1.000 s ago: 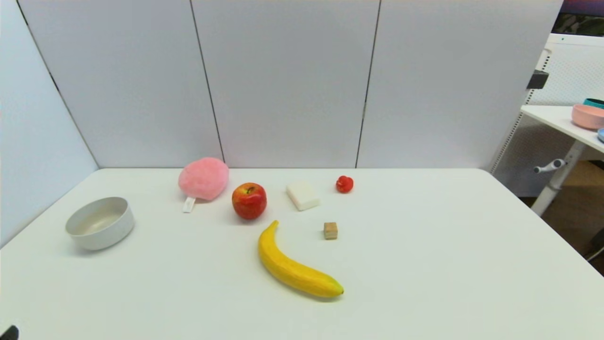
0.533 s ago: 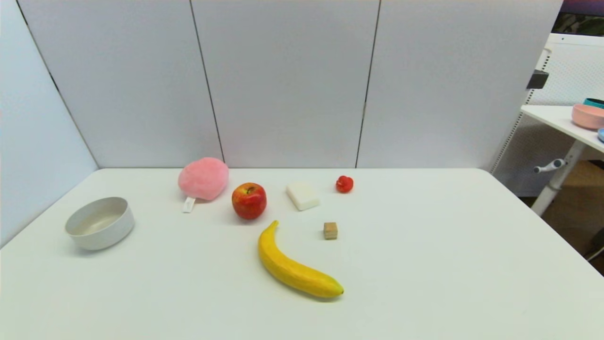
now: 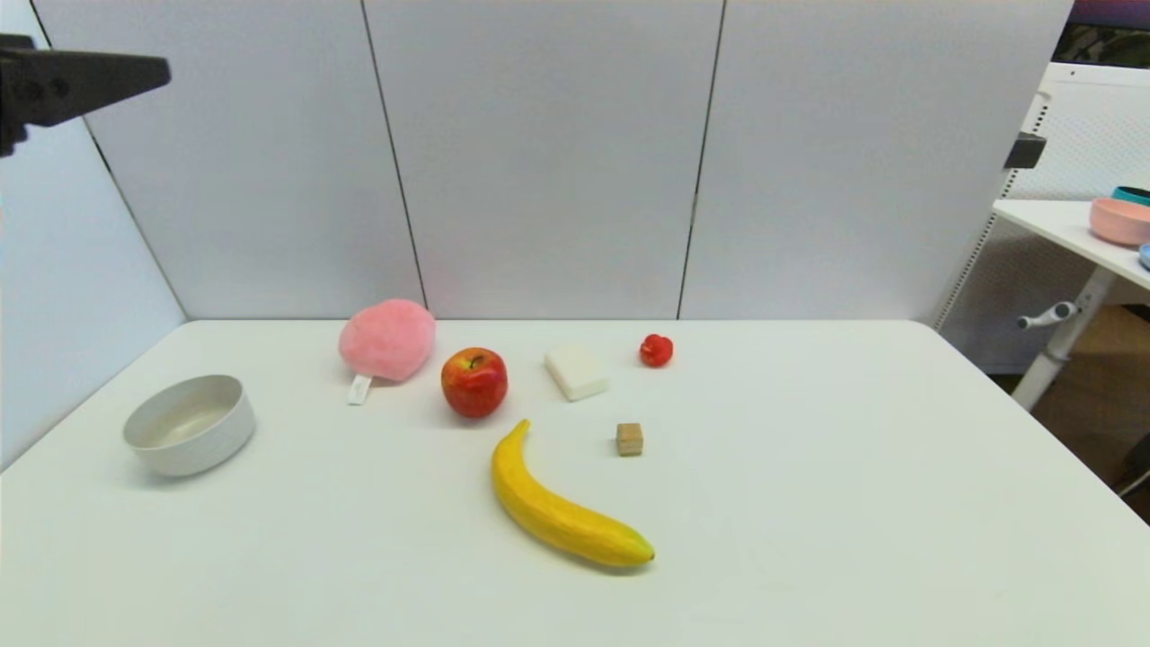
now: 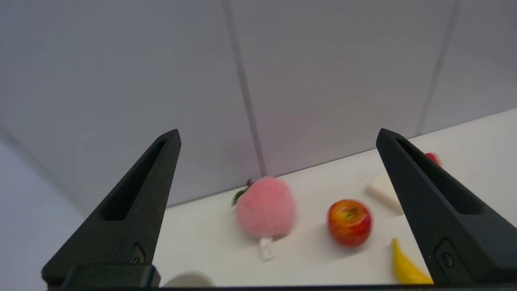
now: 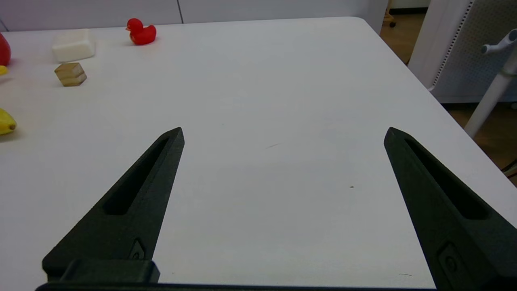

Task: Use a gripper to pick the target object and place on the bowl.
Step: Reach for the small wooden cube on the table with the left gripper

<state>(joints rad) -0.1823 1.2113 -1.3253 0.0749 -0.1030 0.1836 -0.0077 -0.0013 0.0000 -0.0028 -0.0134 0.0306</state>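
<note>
The white table (image 3: pixel 809 503) was seen filling the lower half of the head frame, with the off-white bowl (image 3: pixel 190 424) at its left and the tiny wooden cube (image 3: pixel 630 438) resting near centre, just right of the banana (image 3: pixel 557 512). The left gripper (image 4: pixel 278 135) was held high at the upper left, fingers spread apart and empty. The right gripper (image 5: pixel 282 135) was likewise held wide open over bare table, well apart from the cube.
</note>
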